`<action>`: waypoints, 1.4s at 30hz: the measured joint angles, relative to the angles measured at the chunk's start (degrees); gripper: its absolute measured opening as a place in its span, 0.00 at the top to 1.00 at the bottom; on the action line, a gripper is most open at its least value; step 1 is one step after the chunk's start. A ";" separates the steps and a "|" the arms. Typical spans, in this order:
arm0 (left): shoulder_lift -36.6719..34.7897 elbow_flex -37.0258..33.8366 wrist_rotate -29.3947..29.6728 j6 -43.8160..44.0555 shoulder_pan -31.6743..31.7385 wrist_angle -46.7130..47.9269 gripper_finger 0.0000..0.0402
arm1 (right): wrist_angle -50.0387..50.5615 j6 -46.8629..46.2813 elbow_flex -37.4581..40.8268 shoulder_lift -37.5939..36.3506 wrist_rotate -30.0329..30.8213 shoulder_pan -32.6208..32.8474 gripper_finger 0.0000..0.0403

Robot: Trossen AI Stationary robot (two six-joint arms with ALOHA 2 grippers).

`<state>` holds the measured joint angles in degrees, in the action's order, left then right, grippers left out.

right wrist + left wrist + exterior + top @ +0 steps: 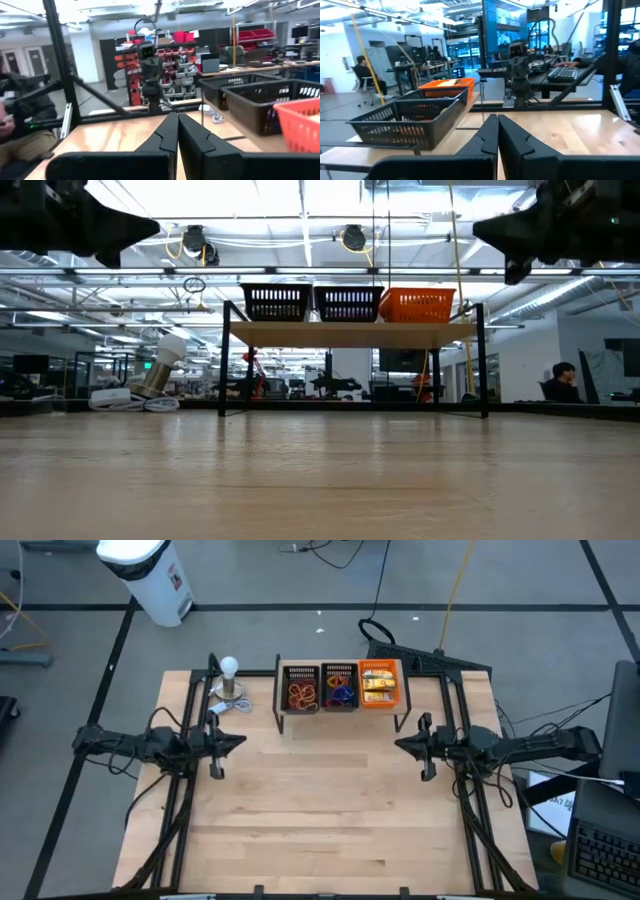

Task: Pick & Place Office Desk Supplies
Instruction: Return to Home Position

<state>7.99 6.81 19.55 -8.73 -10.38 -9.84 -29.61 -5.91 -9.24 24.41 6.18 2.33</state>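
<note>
On the shelf (350,333) along the far edge of the worktop (320,810), three bins are placed side by side. Thin tan, orange and red rubber bands (302,694) are held in the left black mesh bin (276,302). Small blue and orange rings (341,692) are seen in the middle black mesh bin (348,303). Little yellow packets (378,688) are stored in the orange bin (416,305) at the right end. Just beside the left end of the shelf, near the far left corner of the worktop, a white bulb-shaped object (230,667) is set on a round metal base.

The left gripper (236,743) is held above the worktop near its left edge and is pointed towards the middle. Its fingers (485,142) are pressed together and nothing is gripped between them. The right gripper (402,745) is held opposite to it near the right edge, also above the wood. Its fingers (165,137) are likewise closed on each other, without any load. Both grippers are found well apart from the shelf and the supplies. Beyond the table, a seated person (562,380) is seen in the room.
</note>
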 joint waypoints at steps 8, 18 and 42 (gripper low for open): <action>-0.91 0.00 -0.46 -1.50 -3.83 2.28 1.00 | -6.69 0.51 4.97 -1.25 0.00 0.02 1.00; -0.89 0.00 0.76 -0.77 -8.20 6.18 1.00 | -7.03 2.11 6.47 -1.67 2.29 -0.02 1.00; -0.89 -6.01 1.60 5.89 -8.63 3.73 0.97 | -3.56 -1.81 6.63 -1.49 -0.25 -2.75 1.00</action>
<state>7.09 0.80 21.15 -2.84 -19.00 -6.12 -33.17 -7.72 -2.61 22.92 5.93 -0.43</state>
